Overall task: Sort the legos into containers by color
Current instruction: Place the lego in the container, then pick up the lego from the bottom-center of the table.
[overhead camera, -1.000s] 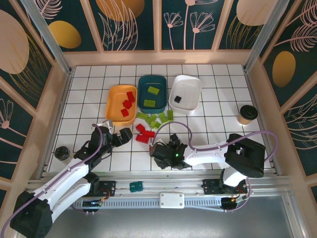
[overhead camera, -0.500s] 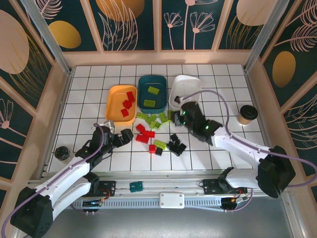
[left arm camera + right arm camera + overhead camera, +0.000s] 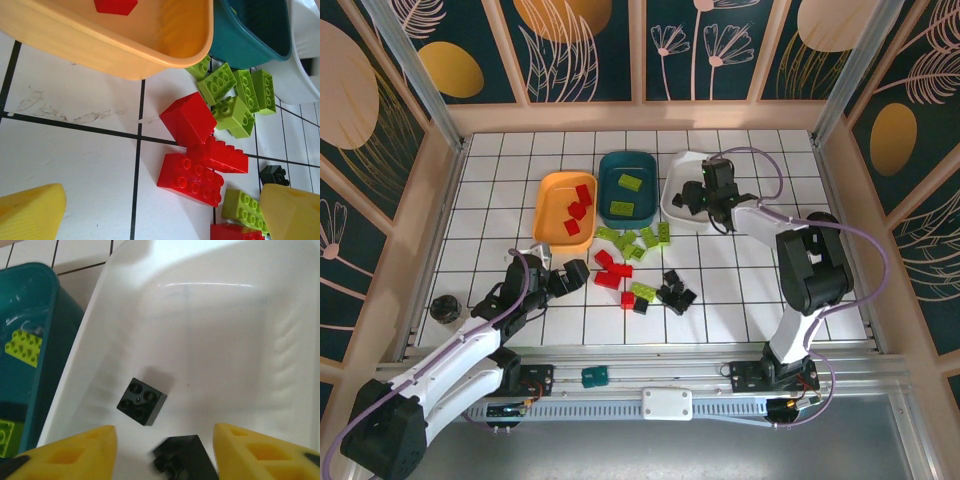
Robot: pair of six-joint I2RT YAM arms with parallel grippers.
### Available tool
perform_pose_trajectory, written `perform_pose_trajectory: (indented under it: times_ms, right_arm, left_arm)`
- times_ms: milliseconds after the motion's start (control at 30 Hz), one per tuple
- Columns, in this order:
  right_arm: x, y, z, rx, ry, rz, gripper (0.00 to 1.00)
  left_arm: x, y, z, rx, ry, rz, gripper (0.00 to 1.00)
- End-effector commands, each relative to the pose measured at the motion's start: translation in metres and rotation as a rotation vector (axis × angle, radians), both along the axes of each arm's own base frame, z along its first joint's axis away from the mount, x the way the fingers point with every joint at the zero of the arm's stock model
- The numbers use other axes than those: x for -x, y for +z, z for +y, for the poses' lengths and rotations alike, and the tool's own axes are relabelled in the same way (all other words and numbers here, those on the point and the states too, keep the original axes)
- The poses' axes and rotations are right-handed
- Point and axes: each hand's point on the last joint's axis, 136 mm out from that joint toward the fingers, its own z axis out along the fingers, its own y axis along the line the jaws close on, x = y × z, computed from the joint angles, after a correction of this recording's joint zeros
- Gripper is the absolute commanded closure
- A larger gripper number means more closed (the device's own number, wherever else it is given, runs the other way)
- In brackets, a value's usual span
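Note:
My right gripper (image 3: 700, 197) (image 3: 162, 440) hangs open over the white tray (image 3: 691, 159) (image 3: 225, 330). A blurred black lego (image 3: 184, 460) is loose between its spread fingers, beside another black lego (image 3: 142, 401) lying in the tray. The orange-yellow tray (image 3: 548, 192) (image 3: 150, 45) holds red legos (image 3: 578, 208), and the dark teal tray (image 3: 611, 165) (image 3: 30, 305) holds lime ones (image 3: 625, 196). My left gripper (image 3: 570, 275) (image 3: 164, 212) is open just above the table, facing loose red legos (image 3: 192, 175). Lime legos (image 3: 635, 240) and black legos (image 3: 672, 292) lie on the table.
A brown paper cup with a black lid (image 3: 818, 230) stands at the right. A small black object (image 3: 445, 308) sits at the left edge. A teal block (image 3: 593, 376) rests on the front rail. Wooden walls close the tiled table in.
My right arm swung from the black pile near the front up to the white tray and its fingers opened, letting a black lego go. The left arm barely moved.

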Motion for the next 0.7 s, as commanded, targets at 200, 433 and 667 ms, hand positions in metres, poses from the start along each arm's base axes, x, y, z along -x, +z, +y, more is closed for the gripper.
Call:
perform_pose_trajectory:
  times_ms: [200,433,667]
  right_arm:
    - [0.043,0.045,0.008,-0.047,0.062,-0.081,0.36]
    - [0.156,0.03,0.036,-0.024,0.218,-0.03,0.35]
    - [0.253,-0.014,0.04,-0.001,0.299,0.141,0.34]
  left_arm:
    - [0.003,0.013,-0.013,0.06,-0.06,-0.024,0.01]
    - [0.001,0.018,-0.013,0.055,-0.061,-0.041,0.01]
    - [-0.001,0.012,-0.015,0.052,-0.067,-0.026,0.01]
